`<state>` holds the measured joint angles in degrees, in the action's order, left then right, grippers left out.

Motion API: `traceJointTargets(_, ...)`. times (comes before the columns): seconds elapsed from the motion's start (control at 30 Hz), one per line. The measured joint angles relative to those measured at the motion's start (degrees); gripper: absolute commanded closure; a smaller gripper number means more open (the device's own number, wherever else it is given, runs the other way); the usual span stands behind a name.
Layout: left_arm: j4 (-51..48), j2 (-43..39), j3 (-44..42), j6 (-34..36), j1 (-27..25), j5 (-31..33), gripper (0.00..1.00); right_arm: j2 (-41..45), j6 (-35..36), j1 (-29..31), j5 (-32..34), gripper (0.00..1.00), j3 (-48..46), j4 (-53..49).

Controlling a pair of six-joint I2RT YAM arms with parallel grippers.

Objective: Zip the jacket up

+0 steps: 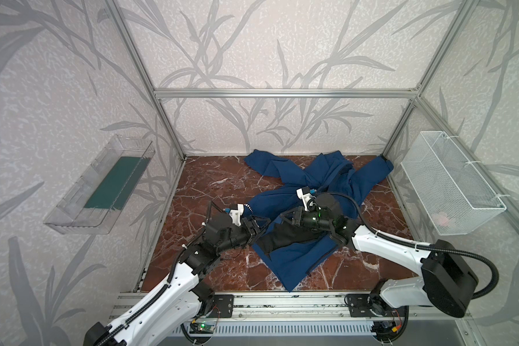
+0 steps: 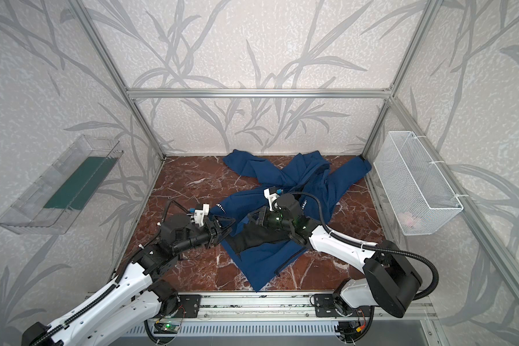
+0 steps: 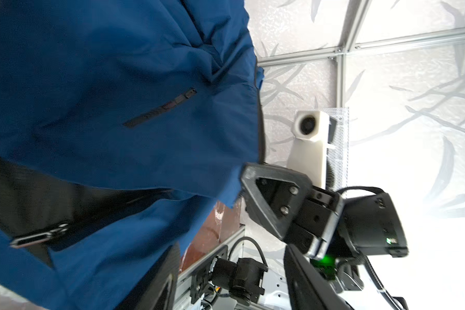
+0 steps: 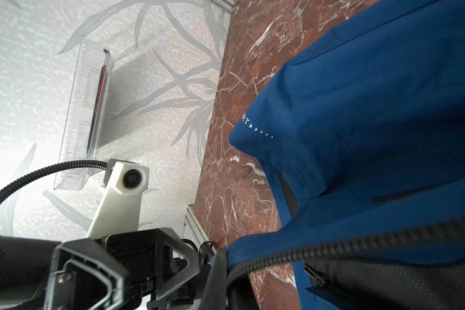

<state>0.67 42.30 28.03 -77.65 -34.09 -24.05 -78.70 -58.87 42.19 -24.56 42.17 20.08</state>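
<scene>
I find the navy jacket (image 1: 300, 185) crumpled on the red marble tabletop (image 1: 210, 185), unzipped, black lining (image 1: 285, 236) exposed between my two grippers. My left gripper (image 1: 259, 229) stands with jaws parted at the lining's edge; whether it touches the fabric I cannot tell. My right gripper (image 1: 291, 217) is closed, apparently on the jacket's front edge beside the zipper teeth (image 4: 320, 248).

jacket (image 1: 294, 260) on table (image 1: 210, 185), centre-right | left claw (image 1: 259, 229) at its left edge | right claw (image 1: 291, 220) over it
</scene>
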Motion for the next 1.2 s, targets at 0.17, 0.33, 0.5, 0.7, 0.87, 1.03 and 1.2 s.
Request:
traceJointTargets(0.17, 10.29, 3.17, -3.13, -4.63, -2.78, 2.91, 0.35, 0.0, -0.76, 0.0, -0.17, 1.0, -0.48, 2.45)
traceJointTargets(0.33, 17.88, 9.57, -4.37, -7.15, -3.74, 4.79, 0.39, 0.7, -1.22, 0.0, -0.15, 1.0, -0.9, 3.85)
traceJointTargets(0.5, 22.93, 10.62, -4.63, -7.61, -3.78, 8.9, 0.73, 2.01, -1.57, 0.0, -0.11, 1.0, -1.66, 4.26)
traceJointTargets(0.7, 25.79, 10.93, -5.05, -7.3, -3.93, 12.7, 0.58, 2.99, -2.25, 0.0, 0.04, 1.0, -2.91, 5.53)
traceJointTargets(0.87, 28.09, 12.9, -5.05, -7.43, -3.93, 12.96, 0.63, 3.02, -2.43, 0.0, 0.02, 1.0, -3.48, 5.79)
traceJointTargets(1.03, 29.05, 14.27, -5.05, -7.41, -3.93, 12.83, 0.64, 3.21, -2.64, 0.0, 0.02, 1.0, -4.31, 6.45)
traceJointTargets(1.2, 29.57, 14.8, -5.05, -7.43, -3.93, 11.96, 0.49, 4.09, -2.69, 0.0, 0.09, 1.0, -4.76, 6.86)
